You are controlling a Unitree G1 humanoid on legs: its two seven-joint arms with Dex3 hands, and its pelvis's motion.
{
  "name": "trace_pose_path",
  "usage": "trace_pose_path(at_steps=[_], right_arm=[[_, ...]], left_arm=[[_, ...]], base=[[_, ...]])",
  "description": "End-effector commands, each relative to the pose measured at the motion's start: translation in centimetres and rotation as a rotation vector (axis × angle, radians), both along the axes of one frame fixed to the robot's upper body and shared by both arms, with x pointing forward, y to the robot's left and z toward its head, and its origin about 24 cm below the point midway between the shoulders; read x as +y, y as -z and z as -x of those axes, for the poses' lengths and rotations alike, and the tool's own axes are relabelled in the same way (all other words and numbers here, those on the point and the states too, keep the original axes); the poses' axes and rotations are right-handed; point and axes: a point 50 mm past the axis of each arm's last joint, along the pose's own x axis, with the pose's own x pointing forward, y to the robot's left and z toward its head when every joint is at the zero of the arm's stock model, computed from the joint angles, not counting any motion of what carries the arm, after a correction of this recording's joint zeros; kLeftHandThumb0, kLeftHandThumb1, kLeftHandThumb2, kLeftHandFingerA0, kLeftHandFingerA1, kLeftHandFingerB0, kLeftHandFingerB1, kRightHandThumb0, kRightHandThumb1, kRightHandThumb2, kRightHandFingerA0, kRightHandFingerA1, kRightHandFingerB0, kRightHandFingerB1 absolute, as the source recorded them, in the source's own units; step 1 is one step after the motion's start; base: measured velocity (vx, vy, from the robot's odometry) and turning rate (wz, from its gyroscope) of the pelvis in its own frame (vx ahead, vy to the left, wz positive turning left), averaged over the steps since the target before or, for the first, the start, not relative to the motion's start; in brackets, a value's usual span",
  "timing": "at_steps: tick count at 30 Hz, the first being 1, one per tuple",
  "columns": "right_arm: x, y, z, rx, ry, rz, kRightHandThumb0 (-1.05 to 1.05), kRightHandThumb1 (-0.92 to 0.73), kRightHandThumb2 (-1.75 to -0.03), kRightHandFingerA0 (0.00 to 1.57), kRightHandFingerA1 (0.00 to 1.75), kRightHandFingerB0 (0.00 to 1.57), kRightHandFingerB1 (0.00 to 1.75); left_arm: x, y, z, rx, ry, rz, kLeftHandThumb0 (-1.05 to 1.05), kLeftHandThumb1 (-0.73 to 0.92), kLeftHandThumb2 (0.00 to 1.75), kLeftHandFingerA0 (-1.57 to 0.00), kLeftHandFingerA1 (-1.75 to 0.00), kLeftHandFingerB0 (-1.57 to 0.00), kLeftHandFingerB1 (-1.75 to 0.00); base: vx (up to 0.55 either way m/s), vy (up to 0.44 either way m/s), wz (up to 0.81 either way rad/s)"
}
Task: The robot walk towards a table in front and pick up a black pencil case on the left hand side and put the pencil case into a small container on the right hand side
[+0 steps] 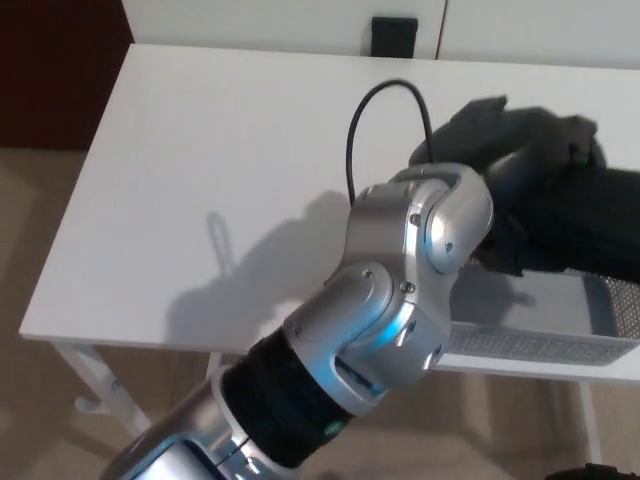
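The robot's left hand (520,135), clamped on the black pencil case (585,235), holds it over the mesh container (540,347) on the white table (220,150), seemingly ready to release.

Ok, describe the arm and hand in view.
The left arm has rounded silver joint shells with a faint blue sheen, a black band lower down, and a thin black cable looping off the wrist. The left hand is dark grey-black and blurred.

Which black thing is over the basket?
The big case at the right, held by the left hand over the mesh basket. The small black box sits beyond the table's far edge.
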Motion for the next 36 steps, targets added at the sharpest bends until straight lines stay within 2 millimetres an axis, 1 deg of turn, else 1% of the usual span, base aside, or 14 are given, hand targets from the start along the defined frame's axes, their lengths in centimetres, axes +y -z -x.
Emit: trace_pose_path(at_steps=[1, 4, 6, 7, 9, 12, 15, 20, 21, 23, 27, 30, 32, 36], right_arm=[[-0.3, -0.2, -0.1, 0.005, -0.017, 0.012, -0.3, -0.64, -0.58, 0.7, 0.56, 0.56, 0.48], [-0.2, -0.3, -0.3, 0.002, -0.038, 0.022, -0.31, -0.65, -0.58, 0.71, 0.56, 0.57, 0.48], [-0.3, -0.3, -0.3, 0.001, -0.047, 0.027, -0.31, -0.65, -0.58, 0.71, 0.56, 0.57, 0.48], [-0.4, -0.4, -0.4, 0.001, -0.04, 0.019, -0.33, -0.65, -0.58, 0.72, 0.57, 0.58, 0.48], [-0.4, -0.4, -0.5, 0.002, -0.034, 0.017, -0.33, -0.65, -0.58, 0.71, 0.55, 0.59, 0.48], [-0.3, -0.4, -0.7, 0.002, -0.043, 0.021, -0.32, -0.64, -0.58, 0.72, 0.56, 0.59, 0.48], [-0.3, -0.5, -0.8, 0.003, -0.037, 0.009, -0.32, -0.65, -0.58, 0.71, 0.56, 0.58, 0.48], [-0.3, -0.5, -0.8, 0.002, -0.056, 0.017, -0.32, -0.65, -0.59, 0.69, 0.56, 0.56, 0.48], [-0.3, -0.5, -0.8, 0.002, -0.055, 0.018, -0.32, -0.65, -0.59, 0.69, 0.57, 0.57, 0.49], [-0.3, -0.5, -0.8, 0.001, -0.054, 0.019, -0.32, -0.65, -0.59, 0.69, 0.57, 0.57, 0.49], [-0.3, -0.5, -0.8, 0.007, -0.046, 0.021, -0.31, -0.65, -0.59, 0.68, 0.56, 0.56, 0.48], [-0.2, -0.4, -0.9, 0.009, -0.045, 0.022, -0.3, -0.65, -0.59, 0.69, 0.56, 0.57, 0.49], [-0.1, -0.4, -0.9, 0.008, -0.041, 0.018, -0.3, -0.66, -0.59, 0.68, 0.56, 0.57, 0.49], [-0.2, -0.5, -1.0, 0.006, -0.06, 0.043, -0.3, -0.65, -0.59, 0.69, 0.55, 0.57, 0.48]], left_arm=[[-2.5, 0.9, 2.0, 0.138, 0.027, 0.081, -0.19, 0.69, 0.61, -0.8, -1.14, -0.78, -0.61], [-2.3, 1.9, 2.2, 0.148, 0.019, 0.066, -0.19, 0.67, 0.64, -0.71, -1.46, -0.72, -0.89], [-2.2, 2.2, 2.2, 0.155, 0.016, 0.057, -0.18, 0.68, 0.64, -0.7, -1.4, -0.71, -0.83], [-1.9, 2.7, 2.1, 0.166, 0.006, 0.048, -0.19, 0.7, 0.62, -0.75, -1.04, -0.64, -0.58], [-1.5, 2.9, 2.0, 0.177, -0.012, 0.043, -0.19, 0.67, 0.64, -0.72, -1.27, -0.71, -0.83], [-0.8, 3.4, 1.7, 0.2, -0.042, 0.045, -0.2, 0.69, 0.61, -0.72, -1.29, -0.74, -0.68], [-0.4, 3.7, 1.5, 0.198, -0.054, 0.035, -0.18, 0.67, 0.66, -0.7, -1.46, -0.72, -0.81], [0.5, 3.6, 1.1, 0.166, -0.064, 0.018, -0.2, 0.71, 0.63, -0.71, -1.47, -0.71, -0.63], [1.0, 3.4, 0.9, 0.168, -0.071, 0.019, -0.23, 0.72, 0.61, -0.75, -1.2, -0.71, -0.57], [1.1, 3.3, 0.8, 0.168, -0.073, 0.02, -0.23, 0.72, 0.61, -0.75, -1.2, -0.71, -0.57], [2.1, 2.8, 0.1, 0.144, -0.096, 0.032, -0.18, 0.66, 0.66, -0.68, -1.34, -0.68, -0.85], [3.0, 2.0, -0.6, 0.1, -0.107, 0.013, -0.21, 0.7, 0.6, -0.69, -1.0, -0.57, -0.5], [3.2, 1.7, -0.8, 0.093, -0.108, 0.013, -0.21, 0.7, 0.61, -0.71, -0.92, -0.52, -0.46], [3.8, 0.6, -1.2, 0.062, -0.11, 0.022, -0.19, 0.74, 0.62, -0.73, -1.22, -0.58, -0.5]], base=[[0.0, 0.0, 0.0], [0.0, 0.0, 0.0], [0.0, 0.0, 0.0], [0.0, 0.0, 0.0], [0.0, 0.0, 0.0], [0.0, 0.0, 0.0], [0.0, 0.0, 0.0], [0.0, 0.0, 0.0], [0.0, 0.0, 0.0], [0.0, 0.0, 0.0], [0.0, 0.0, 0.0], [0.0, 0.0, 0.0], [0.0, 0.0, 0.0], [0.0, 0.0, 0.0]])
